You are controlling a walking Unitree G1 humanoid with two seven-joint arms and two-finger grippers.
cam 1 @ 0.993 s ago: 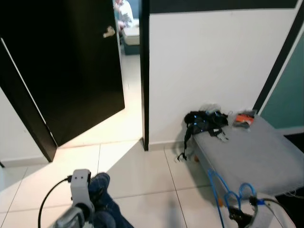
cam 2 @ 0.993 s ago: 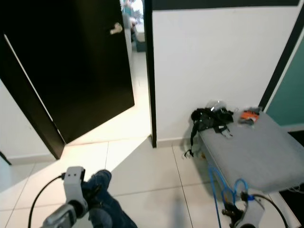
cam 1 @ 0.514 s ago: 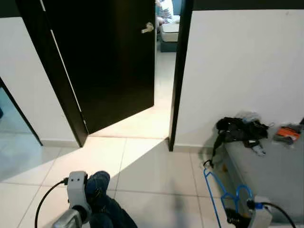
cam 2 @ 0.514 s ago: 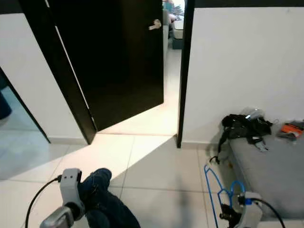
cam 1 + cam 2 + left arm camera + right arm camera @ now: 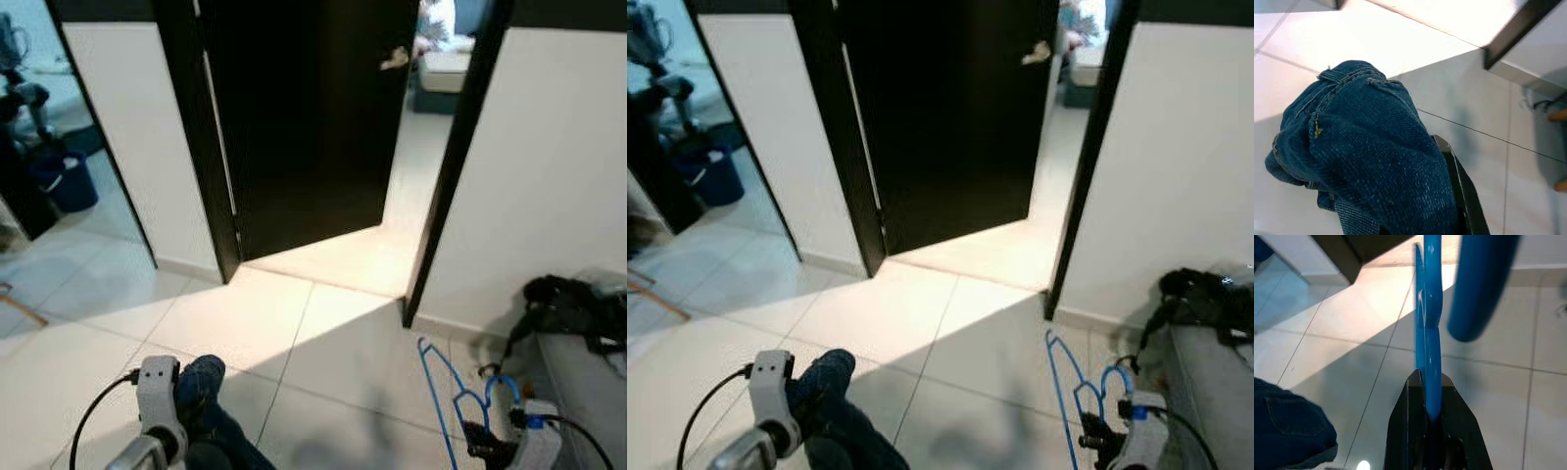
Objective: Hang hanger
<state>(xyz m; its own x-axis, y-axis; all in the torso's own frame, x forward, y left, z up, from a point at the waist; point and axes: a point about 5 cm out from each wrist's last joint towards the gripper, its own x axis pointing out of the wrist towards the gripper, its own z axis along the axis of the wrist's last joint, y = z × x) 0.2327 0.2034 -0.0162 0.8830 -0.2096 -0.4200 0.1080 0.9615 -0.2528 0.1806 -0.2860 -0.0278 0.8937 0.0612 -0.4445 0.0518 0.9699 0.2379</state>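
Observation:
A blue plastic hanger (image 5: 453, 395) stands up from my right gripper (image 5: 480, 443) at the lower right; in the right wrist view the gripper (image 5: 1429, 396) is shut on the blue hanger (image 5: 1429, 328). At the lower left, my left gripper (image 5: 201, 416) holds a bundle of blue jeans (image 5: 211, 411). In the left wrist view the denim jeans (image 5: 1366, 156) cover most of the gripper, with one black finger (image 5: 1462, 191) showing beside the cloth.
A black door (image 5: 304, 117) stands ajar ahead, with a bright room behind it. A white wall (image 5: 549, 176) is on the right, with a grey bed (image 5: 588, 372) and a black bag (image 5: 568, 299) at its foot. A blue bucket (image 5: 67, 178) sits far left. Pale floor tiles (image 5: 255, 323) lie ahead.
The whole view has swung to the left: the doorway now sits in the middle, the bed has slid to the right edge, and a room at the left has appeared. Both grippers keep their loads.

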